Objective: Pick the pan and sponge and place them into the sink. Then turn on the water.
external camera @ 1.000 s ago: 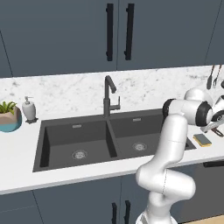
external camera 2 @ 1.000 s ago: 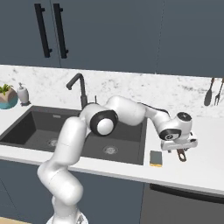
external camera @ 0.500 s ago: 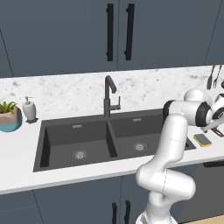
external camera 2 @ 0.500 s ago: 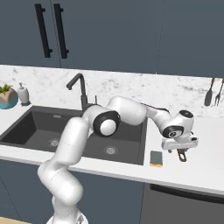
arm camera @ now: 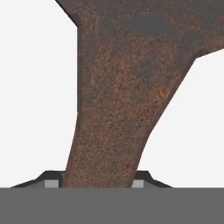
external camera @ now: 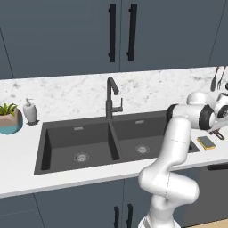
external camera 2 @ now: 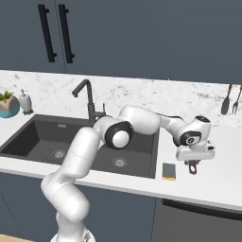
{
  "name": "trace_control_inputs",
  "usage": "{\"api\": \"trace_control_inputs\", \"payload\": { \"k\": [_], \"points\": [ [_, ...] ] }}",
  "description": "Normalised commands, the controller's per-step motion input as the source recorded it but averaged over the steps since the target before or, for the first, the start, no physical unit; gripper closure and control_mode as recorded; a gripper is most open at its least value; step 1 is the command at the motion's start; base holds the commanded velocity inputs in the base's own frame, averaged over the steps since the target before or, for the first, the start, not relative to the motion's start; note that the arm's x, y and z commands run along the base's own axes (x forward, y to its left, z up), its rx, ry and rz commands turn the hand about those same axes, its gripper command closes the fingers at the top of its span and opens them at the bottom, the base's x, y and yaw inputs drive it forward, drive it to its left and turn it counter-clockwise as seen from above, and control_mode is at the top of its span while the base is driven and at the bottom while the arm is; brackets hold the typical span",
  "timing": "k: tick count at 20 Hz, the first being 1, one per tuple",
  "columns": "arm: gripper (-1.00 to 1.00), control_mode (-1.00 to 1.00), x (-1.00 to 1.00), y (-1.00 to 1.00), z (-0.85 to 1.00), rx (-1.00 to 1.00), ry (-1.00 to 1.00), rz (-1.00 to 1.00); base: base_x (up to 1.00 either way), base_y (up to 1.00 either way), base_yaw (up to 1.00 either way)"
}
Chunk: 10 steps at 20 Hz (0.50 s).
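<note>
Here, in the left base view, the sink [external camera: 62, 147] spans the middle of the frame, its two dark basins split by a central divider, each with a round drain. The faucet [external camera: 111, 97] rises at the back edge above the divider. At the far left sit a white soap bottle [external camera: 30, 111] and a small potted plant [external camera: 9, 118] on the white counter [external camera: 18, 178]. The arm climbs from the lower right and bends toward the right edge, where the sponge [external camera: 206, 142] lies on the counter just right of the sink. A bit of the pan [external camera: 217, 132] handle shows beside the hand at the right edge.

In the right base view, the sink fills the left half, the faucet at upper centre-left. The gripper [external camera 2: 191, 163] hangs in the right-centre of the frame over the counter, with the dark end of the pan handle poking out below it. The sponge lies just left of it, near the sink's right rim. Utensils [external camera 2: 230, 100] hang at the upper right wall.

In the hand view, the rusty brown pan handle runs from the bottom centre upward, widening toward the top of the frame. The fingertips [arm camera: 142, 180] sit tight against its two sides at the bottom, so the gripper is clamped on the pan handle.
</note>
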Motion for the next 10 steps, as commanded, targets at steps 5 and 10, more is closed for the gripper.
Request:
{"api": "trace_control_inputs", "payload": {
  "k": [5,10],
  "points": [
    [1.0,-1.0,0.0,0.0,-0.41,0.0,0.01,0.0,0.0,0.0,0.0],
    [1.0,-1.0,-0.24,0.0,-0.17,0.04,-0.09,0.0,0.0,0.0,0.0]
  ]
}}
